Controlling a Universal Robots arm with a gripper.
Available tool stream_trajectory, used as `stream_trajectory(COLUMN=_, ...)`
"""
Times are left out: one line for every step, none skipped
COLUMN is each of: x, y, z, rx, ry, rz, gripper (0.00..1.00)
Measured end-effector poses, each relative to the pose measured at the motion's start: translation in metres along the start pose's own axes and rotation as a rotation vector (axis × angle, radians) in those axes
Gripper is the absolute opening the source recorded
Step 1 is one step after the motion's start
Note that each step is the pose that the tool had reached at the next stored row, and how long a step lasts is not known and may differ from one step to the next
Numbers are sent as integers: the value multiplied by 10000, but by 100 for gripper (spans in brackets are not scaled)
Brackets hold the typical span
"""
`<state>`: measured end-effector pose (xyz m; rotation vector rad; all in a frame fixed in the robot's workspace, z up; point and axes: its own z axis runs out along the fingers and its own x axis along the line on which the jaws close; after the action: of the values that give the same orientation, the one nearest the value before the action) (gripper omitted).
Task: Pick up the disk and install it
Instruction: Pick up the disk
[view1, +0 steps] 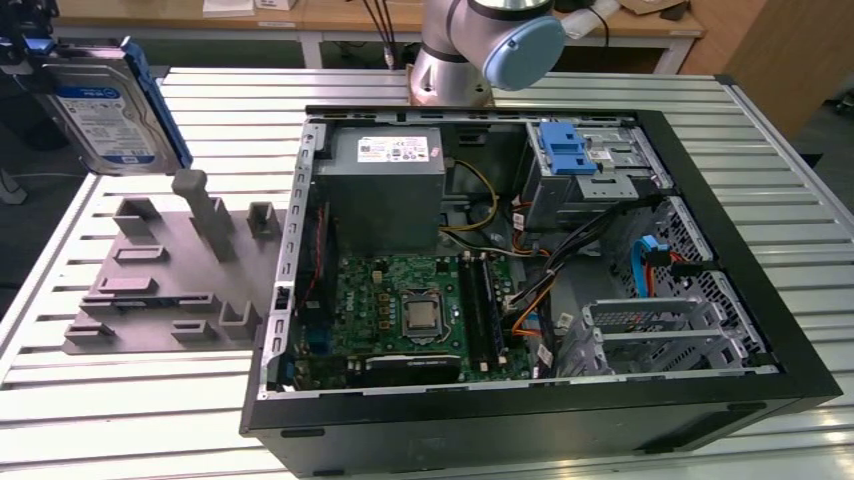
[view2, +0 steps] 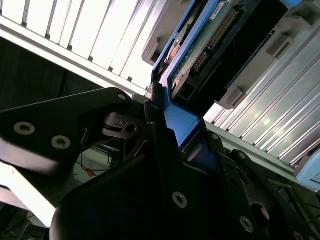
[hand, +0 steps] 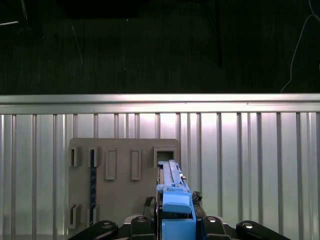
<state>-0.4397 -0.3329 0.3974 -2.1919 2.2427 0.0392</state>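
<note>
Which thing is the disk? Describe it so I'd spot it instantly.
Start at the open computer case on the slatted table. Beyond the grey fixture plate, at the exterior view's upper left, the disk hangs in the gripper. Nothing else nearby is silver with a blue frame and white-and-blue label.

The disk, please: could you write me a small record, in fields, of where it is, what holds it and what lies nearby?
disk: in the air, roughly on end, label facing the exterior view
held by: pincer, shut on the disk's end
beneath: grey fixture plate on the slatted table
computer case: open, on the table, toward the exterior view's right
drive cage: inside the case, blue latch on top
install: not yet done
</note>
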Motion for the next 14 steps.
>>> stream_trajectory(x=0, y=0, z=-2, rx=0, ry=0, rz=0, gripper=36)
stream_trajectory(x=0, y=0, z=-2, rx=1, ry=0, rz=0, gripper=36)
stream_trajectory(x=0, y=0, z=-2, rx=0, ry=0, rz=-1, gripper=36)
stream_trajectory(x=0, y=0, z=-2, rx=0, ry=0, rz=0, gripper=36)
stream_trajectory(x=0, y=0, z=-2, rx=1, ry=0, rz=0, gripper=36)
stream_trajectory(x=0, y=0, z=-4, rx=0, ry=0, rz=0, gripper=36)
stream_trajectory(x=0, y=0, z=-7, rx=-2, ry=1, rz=0, gripper=36)
stream_trajectory(x=0, y=1, z=-10, rx=-3, ry=1, rz=0, gripper=36)
stream_trajectory(x=0, y=0, z=-14, rx=-1, ry=1, rz=0, gripper=36)
stream_trajectory(x=-1, y=0, z=-22, rx=-1, ry=1, rz=0, gripper=36)
stream_trajectory(x=-1, y=0, z=-29, rx=-1, ry=0, rz=0, gripper=36)
stream_trajectory(x=-1, y=1, z=-38, rx=-1, ry=0, rz=-1, gripper=36)
stream_trajectory(x=-2, y=1, z=-78, rx=-1, ry=0, rz=0, gripper=36)
stream_trajectory(x=-2, y=1, z=-91, rx=0, ry=0, rz=0, gripper=36)
